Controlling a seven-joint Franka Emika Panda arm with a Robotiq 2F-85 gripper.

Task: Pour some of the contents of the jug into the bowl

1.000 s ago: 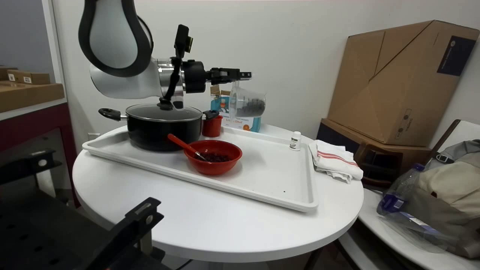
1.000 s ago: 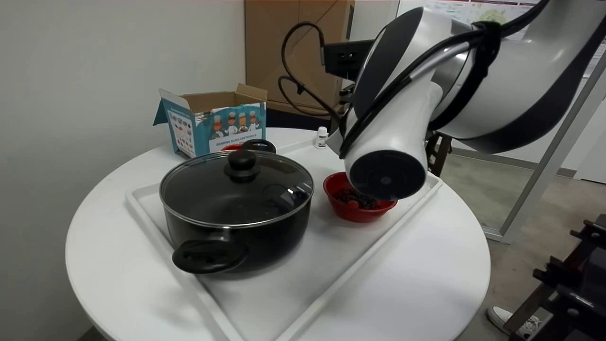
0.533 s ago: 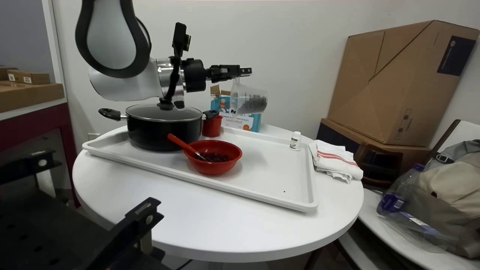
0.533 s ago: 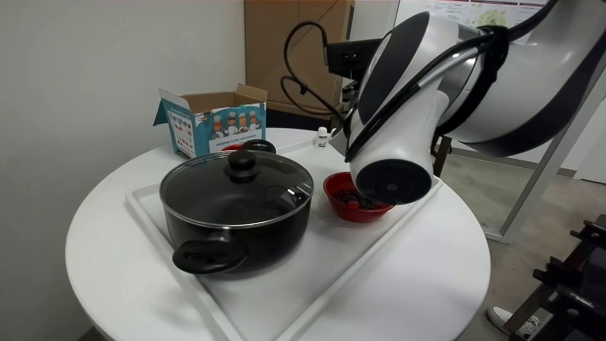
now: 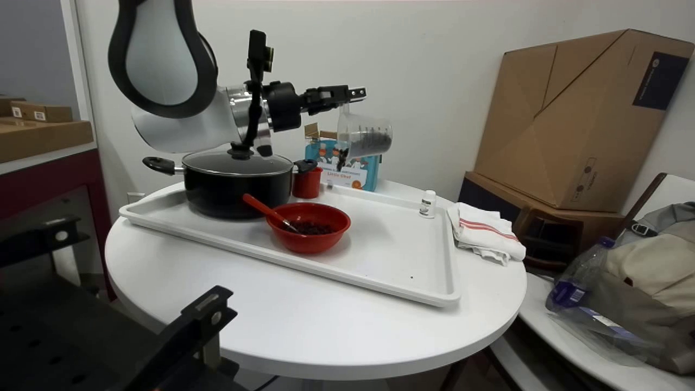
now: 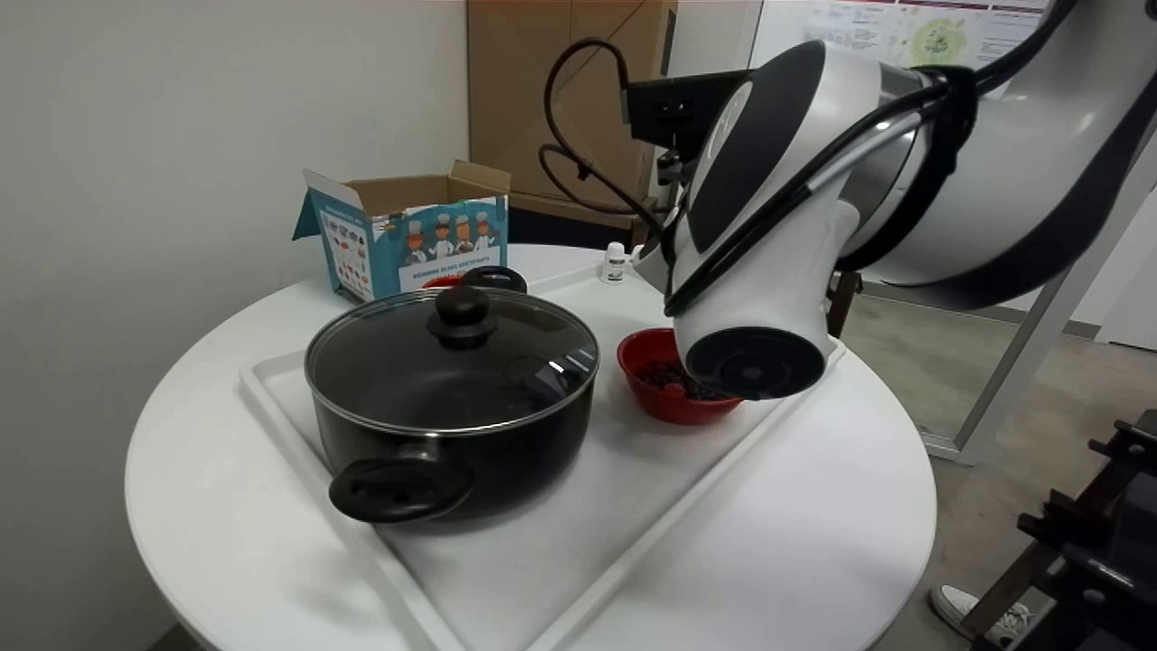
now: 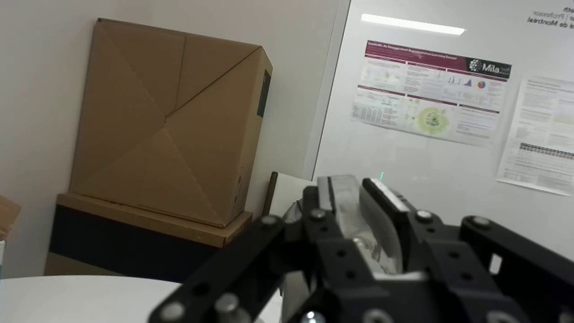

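My gripper [image 5: 357,95] is shut on the handle of the clear jug [image 5: 365,130]; the handle also shows between the fingers in the wrist view [image 7: 352,202]. The jug hangs tipped on its side in the air, mouth towards the left and a little down in an exterior view. Dark pieces lie along its lower side, and a small clump [image 5: 342,157] falls from its mouth. The red bowl [image 5: 309,245] stands below on the tray, holding dark pieces and a red-handled utensil [image 5: 263,207]. In an exterior view the arm partly covers the bowl [image 6: 673,409] and hides most of the jug.
A black lidded pot [image 5: 236,190] stands on the white tray [image 5: 391,288] beside the bowl. A red cup [image 5: 307,183] and a blue box [image 6: 452,240] are behind. A white bottle [image 5: 428,204] and folded towel [image 5: 483,231] are at the tray's far end.
My gripper and the jug have tilted further and risen slightly. Dark pieces gathered at the jug's mouth and now fall out below it. The bowl and pot have not moved.
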